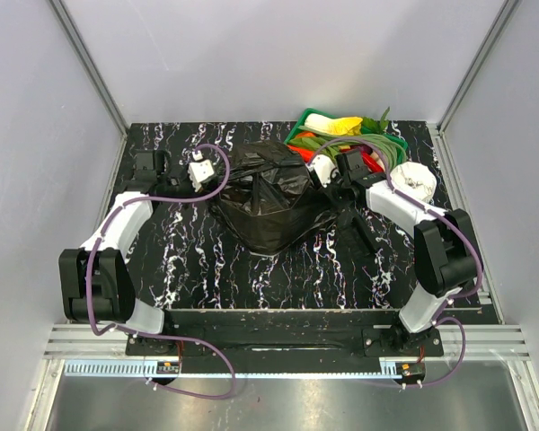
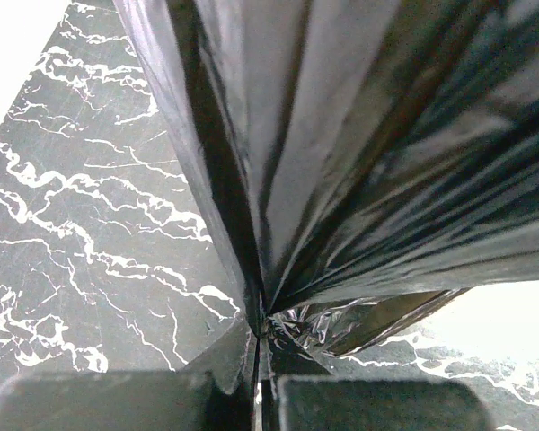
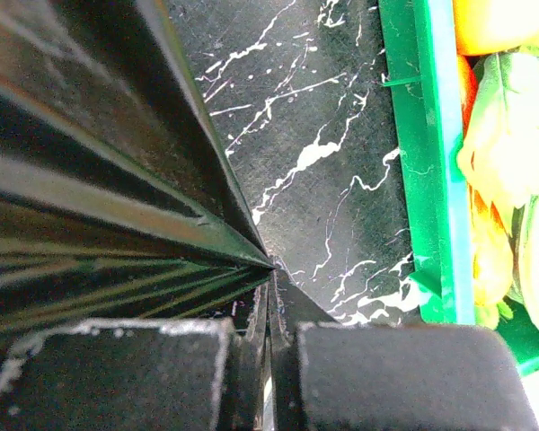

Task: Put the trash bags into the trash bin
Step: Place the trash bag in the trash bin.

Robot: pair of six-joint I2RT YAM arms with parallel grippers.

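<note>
A large crinkled black trash bag is spread in the middle of the table, bulging and stretched between my two grippers. My left gripper is shut on the bag's left edge. In the left wrist view the film fans out taut from the shut fingertips. My right gripper is shut on the bag's right edge. In the right wrist view the film pulls into tight folds from the pinch. A white trash bin shows in part below the bag; the bag hides the rest of it.
A green tray of vegetables stands at the back right, close behind my right gripper; its wall shows in the right wrist view. A white roll lies to the tray's right. The black marbled table has grey walls around it.
</note>
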